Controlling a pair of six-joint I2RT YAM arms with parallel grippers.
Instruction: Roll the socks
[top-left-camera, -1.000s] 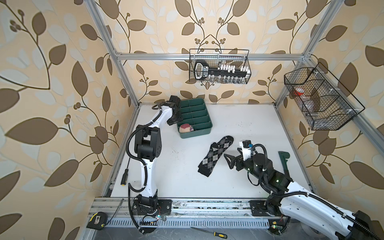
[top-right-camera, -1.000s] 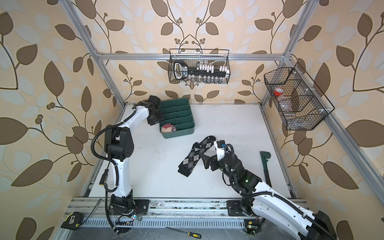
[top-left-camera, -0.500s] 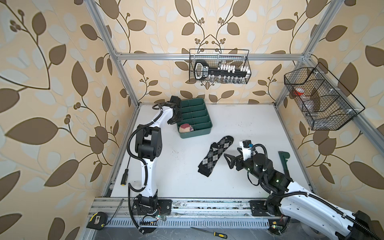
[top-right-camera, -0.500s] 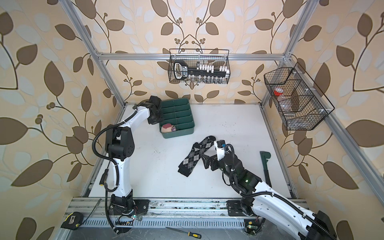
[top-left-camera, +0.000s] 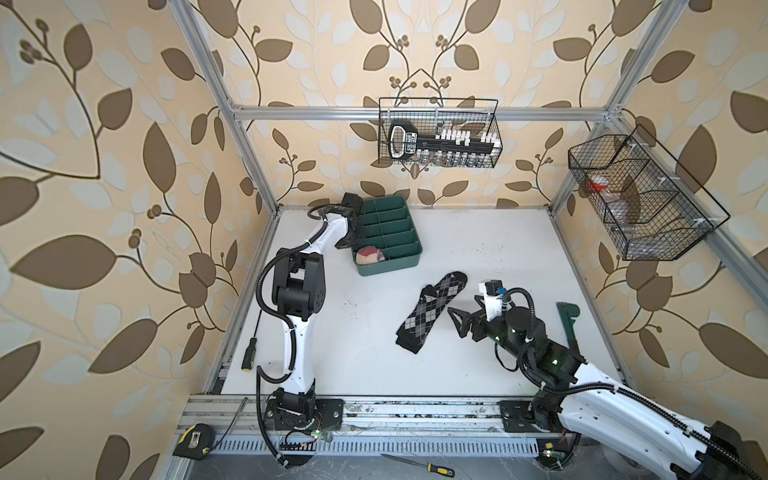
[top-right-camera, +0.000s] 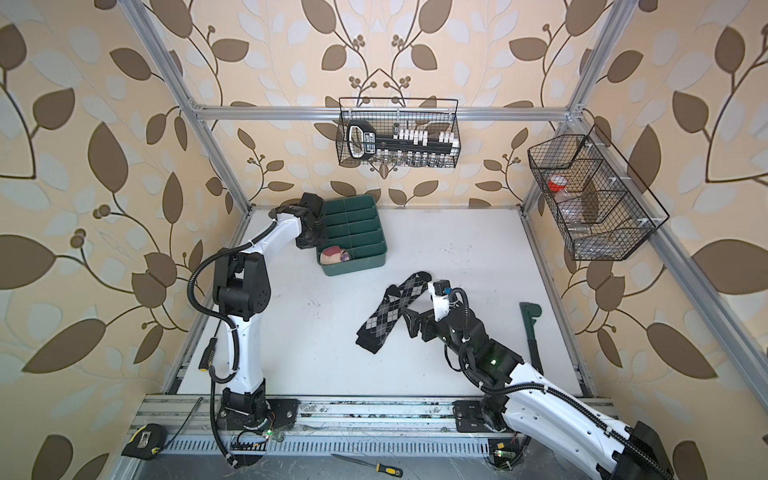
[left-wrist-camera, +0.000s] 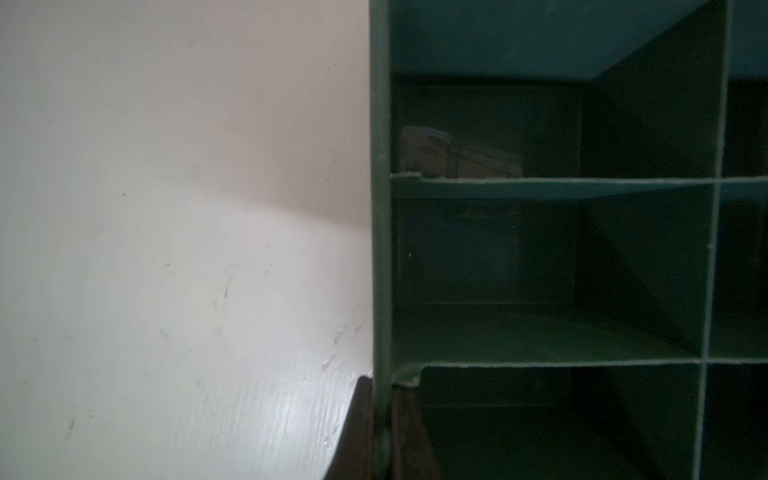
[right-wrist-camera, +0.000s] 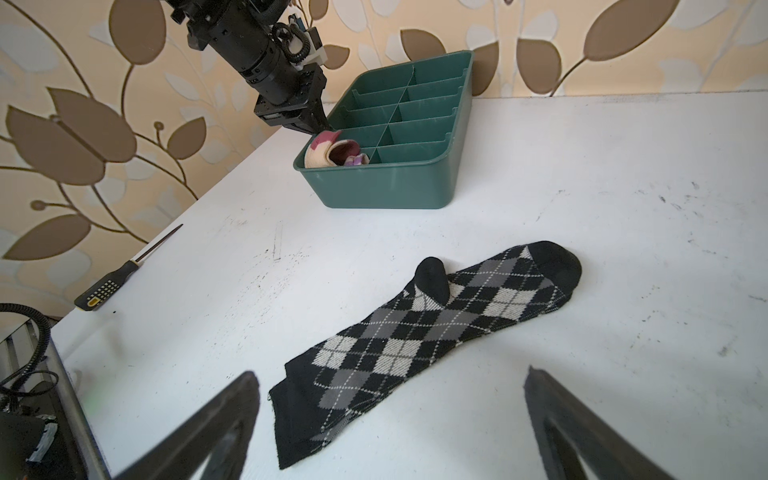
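Lying just ahead of released right hand (right-wrist-camera: 390, 372), argyle sock (right-wrist-camera: 436, 324), left hand (left-wrist-camera: 382, 399) clenched on green tray (left-wrist-camera: 380, 208) wall

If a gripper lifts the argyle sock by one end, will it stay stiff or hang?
Probably it hangs limp: the sock lies flat as thin knit fabric. Likely light, and pushing may bunch it, since its heel folds up.

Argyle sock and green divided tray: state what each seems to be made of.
The long black-grey-white argyle sock: knitted fabric, matte; fine stitch lines show in the diamonds and it lies limp. The green divided tray: probably moulded plastic, smooth with slight sheen; thin rigid dividers, rounded corners.
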